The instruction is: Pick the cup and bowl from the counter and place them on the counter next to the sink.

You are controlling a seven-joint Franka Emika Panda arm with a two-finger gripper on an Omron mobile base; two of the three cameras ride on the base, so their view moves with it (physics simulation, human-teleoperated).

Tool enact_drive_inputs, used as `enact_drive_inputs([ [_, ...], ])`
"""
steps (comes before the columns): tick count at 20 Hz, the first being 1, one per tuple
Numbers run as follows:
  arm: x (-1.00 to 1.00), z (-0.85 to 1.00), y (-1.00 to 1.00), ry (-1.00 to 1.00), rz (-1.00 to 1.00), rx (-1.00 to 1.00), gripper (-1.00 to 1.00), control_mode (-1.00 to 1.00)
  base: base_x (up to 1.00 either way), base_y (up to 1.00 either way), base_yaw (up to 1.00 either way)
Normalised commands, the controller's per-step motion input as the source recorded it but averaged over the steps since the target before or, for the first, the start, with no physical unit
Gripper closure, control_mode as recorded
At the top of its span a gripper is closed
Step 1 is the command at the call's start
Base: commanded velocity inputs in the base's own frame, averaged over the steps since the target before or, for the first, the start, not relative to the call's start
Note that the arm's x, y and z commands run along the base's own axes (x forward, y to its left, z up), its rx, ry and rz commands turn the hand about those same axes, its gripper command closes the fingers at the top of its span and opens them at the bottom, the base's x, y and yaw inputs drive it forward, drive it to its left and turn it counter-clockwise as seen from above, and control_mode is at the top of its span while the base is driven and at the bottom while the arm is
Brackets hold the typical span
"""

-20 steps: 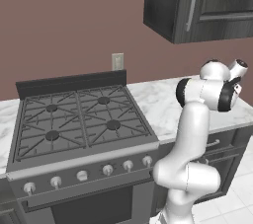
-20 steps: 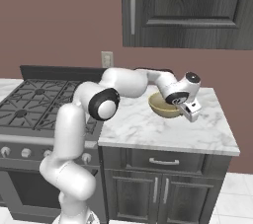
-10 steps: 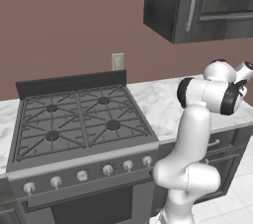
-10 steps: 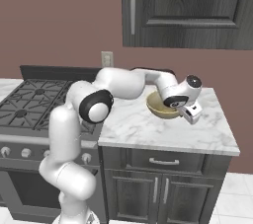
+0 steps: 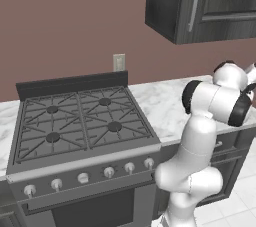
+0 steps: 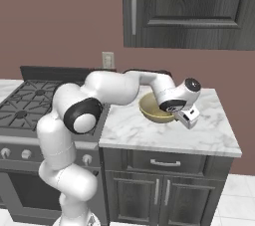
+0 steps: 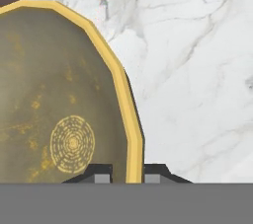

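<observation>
**Hand view: rim pinch on the bowl, already moving with the gripper**

Hand view looks down on the bowl [image 7: 59, 99], its yellow rim running straight between the two dark fingertips [image 7: 103, 174], one on the inner side, one on the outer. The gripper [image 7: 127, 174] is clenched on that rim; jaws narrow, with only the thin wall of the bowl between them. White marble counter [image 7: 197, 70] lies to the outer side.

Right base view: the bowl [image 6: 153, 109] is at the counter [image 6: 199, 135] right of the stove [image 6: 30, 100], under the dark wall cabinet [image 6: 189, 11], with the arm folded across and the gripper [image 6: 180, 115] at the bowl's near-right edge. Whether the bowl's base is on the marble or just clear of it, I cannot tell. Left base view: stove [image 5: 80, 121] and marble [image 5: 160, 101] visible.

Judged risks:
- Grip is on one edge of a wide shallow dish, so the weight hangs off to one side. The bowl may pivot in the pads and droop, or slip out on a quick swing.
- Contact area looks small; a slanted rim could let the pads slide upward off it.
- Arm is folded tightly; carrying it to the counter by the sink will probably need a wide swing, which could knock the bowl against the robot's own links.
- A low carry risks dragging the far edge over the marble.
</observation>
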Motion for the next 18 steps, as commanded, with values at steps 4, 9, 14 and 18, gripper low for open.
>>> enact_drive_inputs([
  [4, -0.53, 0.39, 0.32, 0.0, 0.08, 0.0, 1.0, -1.0, 0.0, 0.0, 0.0],
  [9, -0.55, 0.36, 0.35, 0.0, 0.06, 0.0, 1.0, -1.0, 0.0, 0.0, 0.0],
  [14, -0.46, 0.4, 0.46, 0.0, 0.02, 0.0, 1.0, -1.0, 0.0, 0.0, 0.0],
  [18, -0.42, 0.36, 0.53, 0.0, 0.01, 0.0, 1.0, -1.0, 0.0, 0.0, 0.0],
])
